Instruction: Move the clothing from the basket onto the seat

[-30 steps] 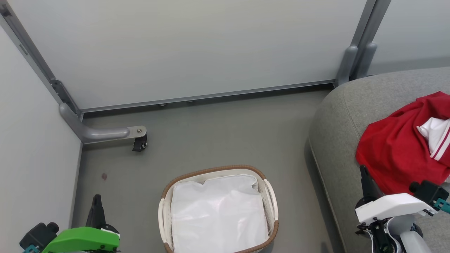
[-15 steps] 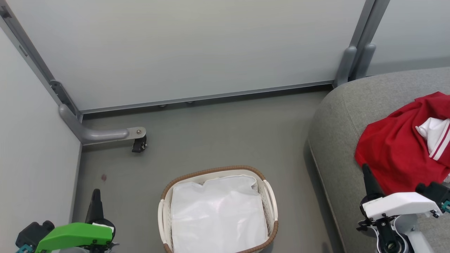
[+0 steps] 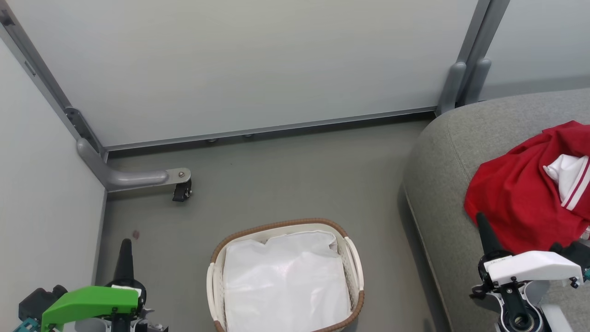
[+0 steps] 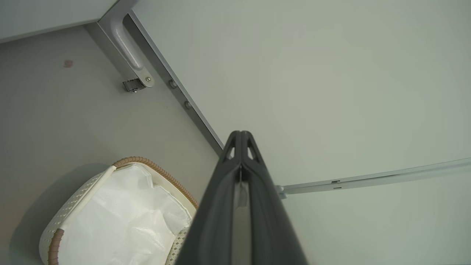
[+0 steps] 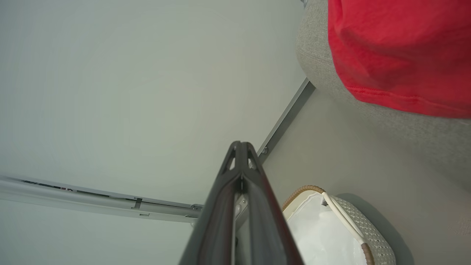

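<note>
Black-fingered left claw [image 3: 126, 244] and right claw [image 3: 481, 219] point forward, both closed.

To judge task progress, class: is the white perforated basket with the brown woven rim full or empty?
Empty: the white perforated basket holds just its white liner; a red garment lies on the grey upholstered seat.

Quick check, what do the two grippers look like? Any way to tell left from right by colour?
Yes, by housing colour. The left gripper has a bright green housing, the right gripper a white one. Otherwise they match: a black cylindrical knob beside the housing, a small teal fitting at the edge, and long, dark, tapering fingers with small triangular cut-outs near the tips. No markings are legible.
</note>
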Available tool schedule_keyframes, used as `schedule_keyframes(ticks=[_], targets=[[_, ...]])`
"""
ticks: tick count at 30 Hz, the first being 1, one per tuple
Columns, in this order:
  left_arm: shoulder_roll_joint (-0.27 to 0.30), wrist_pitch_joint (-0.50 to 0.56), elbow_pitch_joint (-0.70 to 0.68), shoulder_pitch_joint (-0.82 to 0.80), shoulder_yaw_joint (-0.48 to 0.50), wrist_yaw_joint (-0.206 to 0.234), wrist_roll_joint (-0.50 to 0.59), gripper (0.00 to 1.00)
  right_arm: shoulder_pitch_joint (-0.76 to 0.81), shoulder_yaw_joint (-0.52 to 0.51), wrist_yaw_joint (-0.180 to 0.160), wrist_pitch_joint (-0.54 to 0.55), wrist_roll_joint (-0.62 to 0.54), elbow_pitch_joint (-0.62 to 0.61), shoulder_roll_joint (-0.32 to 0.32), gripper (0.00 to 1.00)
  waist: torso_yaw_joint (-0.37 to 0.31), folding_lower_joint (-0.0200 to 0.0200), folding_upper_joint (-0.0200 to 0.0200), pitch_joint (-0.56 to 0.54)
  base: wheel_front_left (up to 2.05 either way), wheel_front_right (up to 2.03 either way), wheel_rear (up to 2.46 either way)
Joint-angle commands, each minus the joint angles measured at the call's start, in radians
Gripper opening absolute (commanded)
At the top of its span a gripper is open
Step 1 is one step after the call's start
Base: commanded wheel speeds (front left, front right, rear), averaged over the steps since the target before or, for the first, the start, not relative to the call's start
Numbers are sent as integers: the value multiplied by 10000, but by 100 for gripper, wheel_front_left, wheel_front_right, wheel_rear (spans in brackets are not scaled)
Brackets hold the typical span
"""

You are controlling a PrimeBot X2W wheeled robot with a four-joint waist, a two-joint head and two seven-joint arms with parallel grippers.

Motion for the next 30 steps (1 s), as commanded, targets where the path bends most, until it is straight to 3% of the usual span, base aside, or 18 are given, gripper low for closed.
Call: schedule_keyframes(ticks=[1, 30], targets=[[75, 74, -144, -214, 50, -20, -285, 0, 60, -47, -5, 75, 308, -138, -68, 0, -3, 0, 0, -4, 0, 0, 0], [96, 729, -549, -376, 140, -28, -2613, 0, 160, -195, -7, 725, 2930, -491, -90, 0, -57, 0, 0, -84, 0, 0, 0]])
